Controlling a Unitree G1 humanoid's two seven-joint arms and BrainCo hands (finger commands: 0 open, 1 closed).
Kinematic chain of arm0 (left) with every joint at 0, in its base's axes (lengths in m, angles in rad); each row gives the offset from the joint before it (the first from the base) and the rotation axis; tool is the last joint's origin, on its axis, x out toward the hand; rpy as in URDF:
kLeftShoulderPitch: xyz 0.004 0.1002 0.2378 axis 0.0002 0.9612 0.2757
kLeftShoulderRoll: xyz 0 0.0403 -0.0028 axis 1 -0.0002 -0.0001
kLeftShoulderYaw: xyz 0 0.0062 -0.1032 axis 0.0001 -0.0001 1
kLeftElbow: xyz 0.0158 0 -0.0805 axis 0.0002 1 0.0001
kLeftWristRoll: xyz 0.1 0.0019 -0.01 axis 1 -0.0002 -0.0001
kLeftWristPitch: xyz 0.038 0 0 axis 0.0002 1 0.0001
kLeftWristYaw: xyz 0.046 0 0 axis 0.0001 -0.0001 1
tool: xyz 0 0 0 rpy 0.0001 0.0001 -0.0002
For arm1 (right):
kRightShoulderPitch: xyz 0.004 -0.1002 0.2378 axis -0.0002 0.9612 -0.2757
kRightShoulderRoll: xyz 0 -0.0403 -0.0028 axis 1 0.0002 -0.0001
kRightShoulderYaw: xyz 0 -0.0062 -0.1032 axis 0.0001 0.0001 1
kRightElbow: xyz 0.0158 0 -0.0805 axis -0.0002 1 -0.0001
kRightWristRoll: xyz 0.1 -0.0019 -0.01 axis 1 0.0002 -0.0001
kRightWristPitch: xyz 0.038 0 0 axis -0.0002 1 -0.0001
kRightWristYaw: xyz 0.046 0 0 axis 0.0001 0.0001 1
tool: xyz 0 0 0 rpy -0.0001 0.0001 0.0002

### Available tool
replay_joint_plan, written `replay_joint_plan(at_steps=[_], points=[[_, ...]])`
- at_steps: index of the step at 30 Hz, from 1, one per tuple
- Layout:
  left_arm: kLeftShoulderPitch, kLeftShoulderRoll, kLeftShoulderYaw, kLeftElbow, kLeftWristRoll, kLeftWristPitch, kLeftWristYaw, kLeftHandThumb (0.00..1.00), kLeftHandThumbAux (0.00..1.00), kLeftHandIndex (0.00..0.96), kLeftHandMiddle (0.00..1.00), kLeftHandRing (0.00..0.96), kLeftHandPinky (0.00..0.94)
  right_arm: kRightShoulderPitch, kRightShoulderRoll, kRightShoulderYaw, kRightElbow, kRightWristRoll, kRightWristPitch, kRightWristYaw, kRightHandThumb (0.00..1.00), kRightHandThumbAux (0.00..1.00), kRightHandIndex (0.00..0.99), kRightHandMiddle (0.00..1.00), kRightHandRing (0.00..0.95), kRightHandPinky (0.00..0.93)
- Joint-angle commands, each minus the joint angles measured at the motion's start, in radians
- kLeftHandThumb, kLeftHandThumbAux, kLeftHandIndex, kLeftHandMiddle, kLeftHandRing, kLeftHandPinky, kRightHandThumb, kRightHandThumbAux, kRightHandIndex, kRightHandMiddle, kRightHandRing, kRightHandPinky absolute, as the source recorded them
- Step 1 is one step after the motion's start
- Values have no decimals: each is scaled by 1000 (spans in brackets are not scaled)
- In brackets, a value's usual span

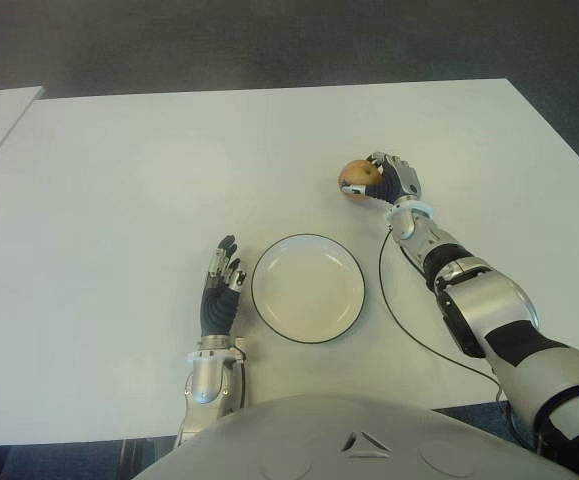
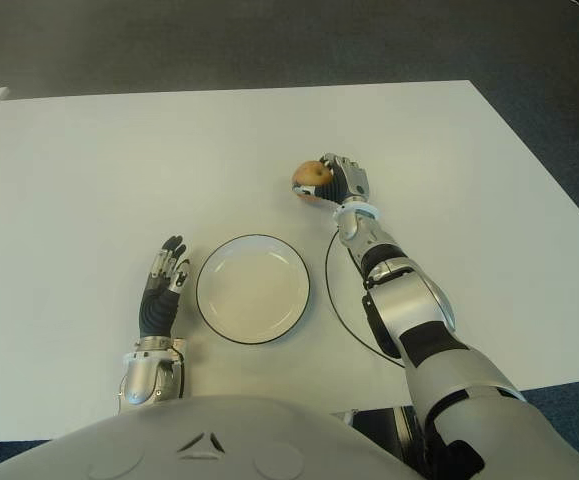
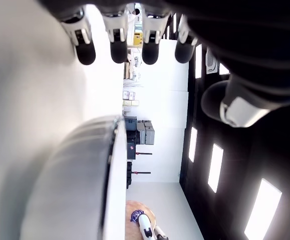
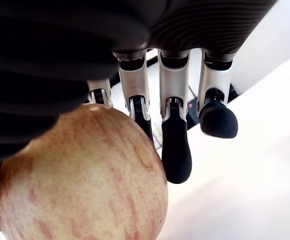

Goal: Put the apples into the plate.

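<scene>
A: Right, logging from my station. What do you read on the right hand (image 1: pixel 381 180)?

B: It is out past the far right of the plate (image 1: pixel 308 288), arm stretched forward over the white worktop (image 1: pixel 119 200). An apple (image 1: pixel 356 178) sits in it, yellow-red, on the hand's left side in my head views.

A: Clamped on it?

B: I see it so. In the right wrist view the apple (image 4: pixel 79 175) fills the palm side, and the fingers (image 4: pixel 176 150) come down along its far flank. One finger lies against the skin; the outer ones hang just beside it. I cannot tell whether the apple touches the worktop or is lifted off it.

A: And the plate?

B: White with a dark rim, round, nothing in it. It lies near my edge of the worktop, between the two arms. The apple is well apart from it, beyond its far right rim.

A: Left hand (image 1: pixel 220 287)?

B: Just beside the plate's left rim, palm facing the plate, fingers straight and slightly spread, holding nothing. The left wrist view shows the fingertips (image 3: pixel 118 50) extended in a row, with the plate's rim (image 3: pixel 112 165) close by.

A: Anything else?

B: A thin black cable (image 1: pixel 394 315) curves over the worktop alongside the right forearm, right of the plate.
</scene>
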Motion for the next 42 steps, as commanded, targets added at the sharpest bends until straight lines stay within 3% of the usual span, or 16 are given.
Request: replay_joint_plan(at_steps=[1,22,33,42], points=[[4,-36,-5,19,-15,31,4,30,475,0,0,0,0,-7,-6,7,-11,-5,-26,-18,854,676,401,531,836,792],[8,-29,-4,22,-10,17,3,25,473,0,0,0,0,-12,-7,22,-20,-11,-54,-26,854,676,401,530,837,797],[10,-24,-9,23,4,3,2,15,490,0,0,0,0,8,-21,39,-78,-16,-154,-24,856,676,401,530,839,800],[12,-27,-11,19,-14,5,-6,10,497,0,0,0,0,78,-39,107,-164,-79,-227,-77,856,676,400,531,850,825]])
